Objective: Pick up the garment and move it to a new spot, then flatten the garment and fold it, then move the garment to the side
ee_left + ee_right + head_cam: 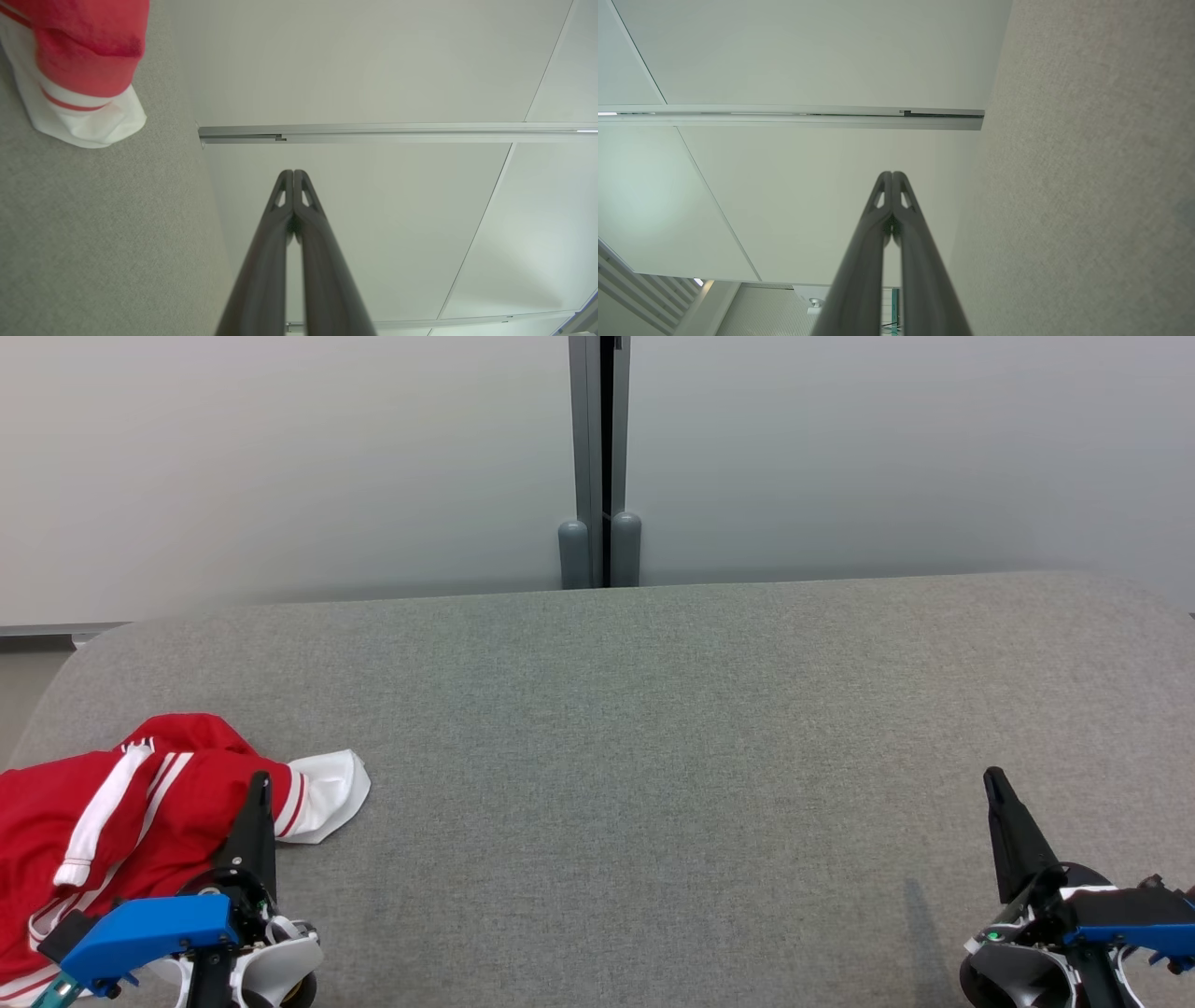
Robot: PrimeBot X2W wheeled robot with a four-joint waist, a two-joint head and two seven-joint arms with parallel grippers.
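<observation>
The garment is red with white stripes and a white cuff, crumpled at the left edge of the grey fabric surface. My left gripper sits at the lower left, shut and empty, its tip just in front of the garment's right part. In the left wrist view the shut left gripper points at the wall, with the garment's white cuff up at the left. Far off at the lower right, my right gripper is shut and holds nothing; the right wrist view shows the right gripper with its tips together.
A pale wall with a grey vertical post stands behind the surface. The surface's left edge curves down near the garment. Open grey fabric spreads between the two grippers.
</observation>
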